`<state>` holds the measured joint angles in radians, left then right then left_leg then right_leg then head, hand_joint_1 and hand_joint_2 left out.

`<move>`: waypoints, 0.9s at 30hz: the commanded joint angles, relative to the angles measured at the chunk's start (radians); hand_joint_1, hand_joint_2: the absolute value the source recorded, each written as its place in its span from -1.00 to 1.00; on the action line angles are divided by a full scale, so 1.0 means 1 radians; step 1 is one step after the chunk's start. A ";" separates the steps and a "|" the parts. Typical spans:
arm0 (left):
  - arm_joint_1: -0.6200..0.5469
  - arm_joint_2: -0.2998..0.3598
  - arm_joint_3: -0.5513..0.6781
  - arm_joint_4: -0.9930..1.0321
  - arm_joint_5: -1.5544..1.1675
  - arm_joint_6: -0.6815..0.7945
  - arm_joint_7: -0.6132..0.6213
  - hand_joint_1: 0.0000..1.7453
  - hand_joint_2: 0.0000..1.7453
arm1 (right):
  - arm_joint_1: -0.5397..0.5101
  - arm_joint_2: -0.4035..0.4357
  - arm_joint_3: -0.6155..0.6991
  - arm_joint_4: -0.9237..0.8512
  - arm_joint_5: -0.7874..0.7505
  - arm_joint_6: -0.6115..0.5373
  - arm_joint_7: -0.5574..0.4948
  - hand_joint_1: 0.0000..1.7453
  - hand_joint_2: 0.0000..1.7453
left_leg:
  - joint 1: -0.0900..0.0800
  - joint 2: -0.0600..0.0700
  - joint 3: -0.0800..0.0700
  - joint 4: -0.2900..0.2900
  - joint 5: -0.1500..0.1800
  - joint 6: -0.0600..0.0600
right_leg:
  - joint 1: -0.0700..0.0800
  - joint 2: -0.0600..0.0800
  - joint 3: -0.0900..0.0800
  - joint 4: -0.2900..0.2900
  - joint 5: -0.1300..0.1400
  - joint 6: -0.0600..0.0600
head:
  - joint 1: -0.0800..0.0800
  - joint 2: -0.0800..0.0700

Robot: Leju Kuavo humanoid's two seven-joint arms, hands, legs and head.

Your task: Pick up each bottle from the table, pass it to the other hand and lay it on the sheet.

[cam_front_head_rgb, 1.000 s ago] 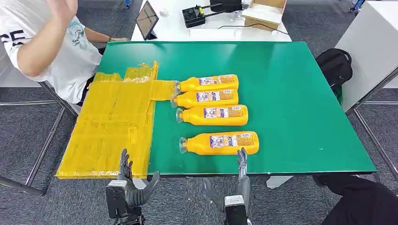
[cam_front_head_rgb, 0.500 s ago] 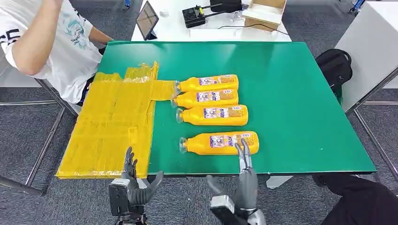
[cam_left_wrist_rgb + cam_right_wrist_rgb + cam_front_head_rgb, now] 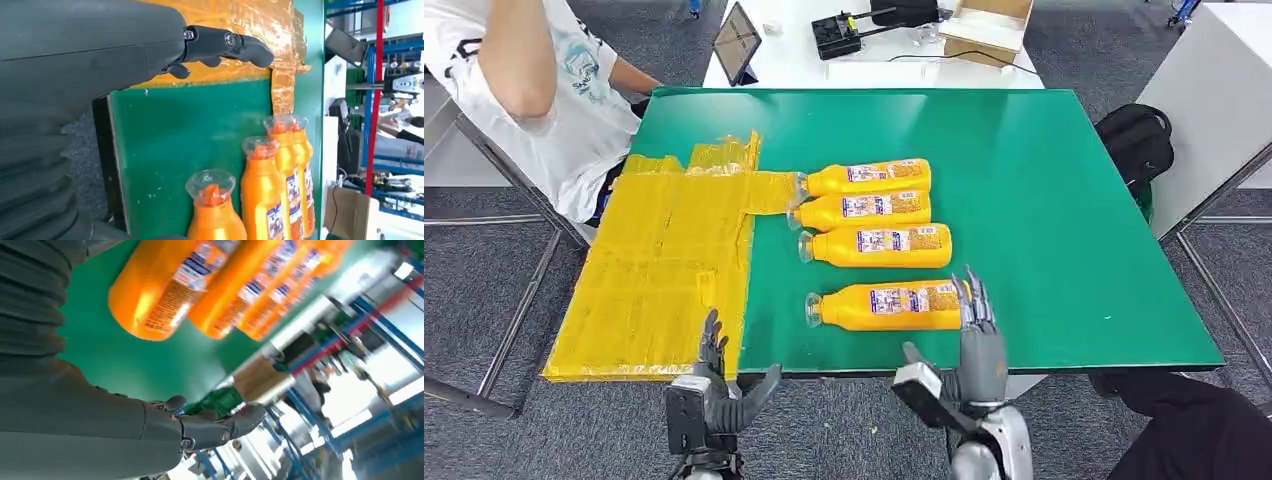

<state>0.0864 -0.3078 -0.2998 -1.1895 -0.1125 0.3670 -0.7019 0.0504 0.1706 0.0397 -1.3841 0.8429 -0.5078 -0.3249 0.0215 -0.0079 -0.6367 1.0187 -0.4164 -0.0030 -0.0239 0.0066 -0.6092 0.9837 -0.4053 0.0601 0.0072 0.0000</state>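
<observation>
Fingers apart on the right hand [image 3: 977, 345], at four o'clock from the nearest bottle [image 3: 886, 306]; left hand [image 3: 714, 385] spread, empty. Right wrist view: the bottle's rounded base [image 3: 160, 287] could roll if nudged.

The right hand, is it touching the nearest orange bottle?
Apart. In the right wrist view green table shows between the right hand and the nearest bottle.

Four bottles [image 3: 879, 240] lie side by side mid-worktop [image 3: 1044, 200], caps toward the sheet [image 3: 664, 270] spread on the left. Nearest bottle [image 3: 889, 306] sits by the front edge, right hand [image 3: 976, 345] just at its base, left hand [image 3: 714, 395] below the sheet's front corner.
</observation>
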 commanded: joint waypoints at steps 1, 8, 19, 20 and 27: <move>-0.064 -0.030 -0.020 0.082 -0.002 -0.011 0.004 -1.00 1.00 | -0.126 -0.062 -0.048 0.195 0.026 0.040 0.057 -1.00 1.00 | 0.000 -0.001 0.003 -0.001 0.000 0.002 | 0.001 -0.002 0.004 -0.001 -0.001 -0.002 | 0.000 0.000; -0.064 -0.030 -0.020 0.082 -0.002 -0.011 0.004 -1.00 1.00 | -0.126 -0.062 -0.048 0.195 0.026 0.040 0.057 -1.00 1.00 | 0.000 -0.001 0.002 -0.001 0.000 0.002 | 0.001 -0.002 0.003 -0.001 -0.001 -0.002 | 0.000 0.000; -0.089 -0.041 -0.018 0.129 -0.018 -0.043 0.004 -1.00 1.00 | -0.280 -0.107 -0.044 0.431 0.067 0.161 0.160 -1.00 1.00 | 0.000 0.000 0.004 -0.001 0.000 0.003 | 0.001 -0.001 0.005 -0.001 0.000 -0.002 | 0.000 0.000; -0.093 -0.041 -0.018 0.137 -0.015 -0.046 0.004 -1.00 1.00 | -0.294 -0.107 -0.041 0.460 0.073 0.168 0.170 -1.00 1.00 | 0.000 0.000 0.003 0.000 0.000 0.002 | 0.000 -0.001 0.004 -0.001 0.000 -0.002 | 0.000 0.000; -0.110 -0.041 -0.028 0.158 -0.006 -0.053 0.004 -1.00 1.00 | -0.395 -0.109 -0.025 0.623 0.094 0.193 0.190 -1.00 1.00 | 0.000 0.001 0.005 0.000 -0.001 0.003 | 0.001 0.000 0.005 -0.001 -0.001 -0.002 | 0.000 0.000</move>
<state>0.0415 -0.3071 -0.3074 -1.1250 -0.1248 0.3166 -0.7019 -0.2031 0.0801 0.0149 -1.0218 0.9300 -0.3384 -0.1438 0.0214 -0.0079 -0.6371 1.0190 -0.4154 -0.0018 -0.0238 0.0066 -0.6092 0.9843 -0.4047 0.0604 0.0072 0.0000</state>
